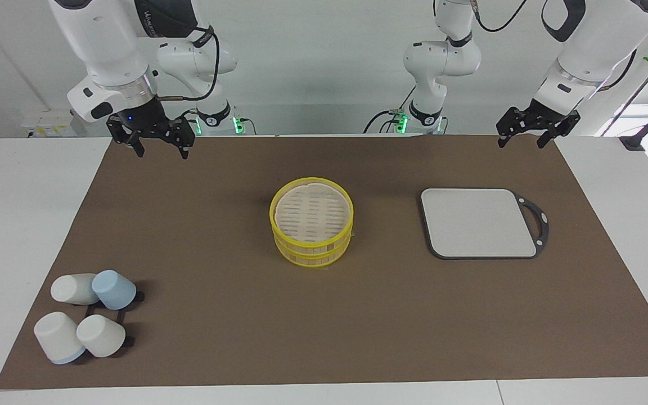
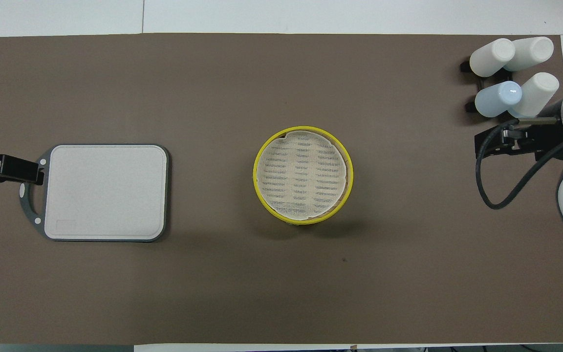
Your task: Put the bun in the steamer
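Closest to the facing camera is a cluster of cups (image 1: 85, 318) on a little black rack, sitting farthest from the robots at the right arm's end of the table. I count four: three white and one pale blue, all tipped at odd angles.

Then there's one steamer (image 1: 312, 221), smack in the middle of the brown mat (image 1: 217, 337). It's two yellow-rimmed tiers stacked on each other, with a pale perforated liner lying across the top. I can't spot any bun in either view; if it's in there, it's hidden.

One grey board (image 1: 478, 222) with a dark rim and a handle loop lies flat beside the steamer, toward the left arm's end of the table, well apart from it.

Two arms, two grippers. The right gripper (image 1: 162, 147) hangs over the mat at its own end, about midway between the near and far edges, fingers spread apart, holding nothing. The left gripper (image 1: 523, 138) hangs over the matching spot at the other end, up past the board's handle, fingers also apart and holding nothing. Both are raised and well apart from the steamer, which sits roughly midway between them and about as far out on the table.
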Robot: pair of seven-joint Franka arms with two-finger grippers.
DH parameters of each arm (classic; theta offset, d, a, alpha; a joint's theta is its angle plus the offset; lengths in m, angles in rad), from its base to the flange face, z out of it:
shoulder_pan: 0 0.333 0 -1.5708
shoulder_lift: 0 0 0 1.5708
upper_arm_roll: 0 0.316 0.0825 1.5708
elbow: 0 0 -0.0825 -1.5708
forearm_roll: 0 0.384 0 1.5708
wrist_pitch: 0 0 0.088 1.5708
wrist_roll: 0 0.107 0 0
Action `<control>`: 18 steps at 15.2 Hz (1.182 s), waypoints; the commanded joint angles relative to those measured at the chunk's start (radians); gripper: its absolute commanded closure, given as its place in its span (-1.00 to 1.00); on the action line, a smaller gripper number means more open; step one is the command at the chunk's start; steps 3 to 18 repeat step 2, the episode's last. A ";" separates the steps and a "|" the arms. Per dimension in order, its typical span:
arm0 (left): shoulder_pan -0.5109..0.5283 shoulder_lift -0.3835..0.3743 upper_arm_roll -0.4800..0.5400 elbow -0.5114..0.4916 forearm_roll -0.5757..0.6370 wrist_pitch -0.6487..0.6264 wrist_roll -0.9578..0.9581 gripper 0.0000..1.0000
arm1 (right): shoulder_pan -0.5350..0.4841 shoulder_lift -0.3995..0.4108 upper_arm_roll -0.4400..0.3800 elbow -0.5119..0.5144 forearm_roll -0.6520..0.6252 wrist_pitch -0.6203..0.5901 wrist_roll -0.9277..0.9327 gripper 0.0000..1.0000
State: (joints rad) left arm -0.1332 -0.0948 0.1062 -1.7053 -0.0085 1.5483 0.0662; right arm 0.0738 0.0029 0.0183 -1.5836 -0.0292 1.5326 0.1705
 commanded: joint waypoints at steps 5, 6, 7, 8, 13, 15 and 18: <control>0.011 -0.020 -0.006 -0.025 -0.018 0.010 0.006 -1.00 | 0.001 0.000 -0.017 0.007 0.008 0.007 -0.023 -1.00; 0.011 -0.020 -0.006 -0.025 -0.018 0.010 0.006 -1.00 | 0.001 0.000 -0.017 0.007 0.008 0.007 -0.023 -1.00; 0.011 -0.020 -0.006 -0.025 -0.018 0.010 0.006 -1.00 | 0.001 0.000 -0.017 0.007 0.008 0.007 -0.023 -1.00; 0.011 -0.020 -0.006 -0.025 -0.018 0.010 0.006 -1.00 | 0.001 0.000 -0.017 0.007 0.008 0.007 -0.023 -1.00; 0.011 -0.020 -0.006 -0.025 -0.018 0.010 0.006 -1.00 | 0.001 0.000 -0.017 0.007 0.008 0.007 -0.023 -1.00; 0.011 -0.020 -0.006 -0.025 -0.018 0.010 0.006 -1.00 | 0.001 0.000 -0.017 0.007 0.008 0.007 -0.023 -1.00; 0.011 -0.020 -0.006 -0.025 -0.018 0.010 0.006 -1.00 | 0.001 0.000 -0.017 0.007 0.008 0.007 -0.023 -1.00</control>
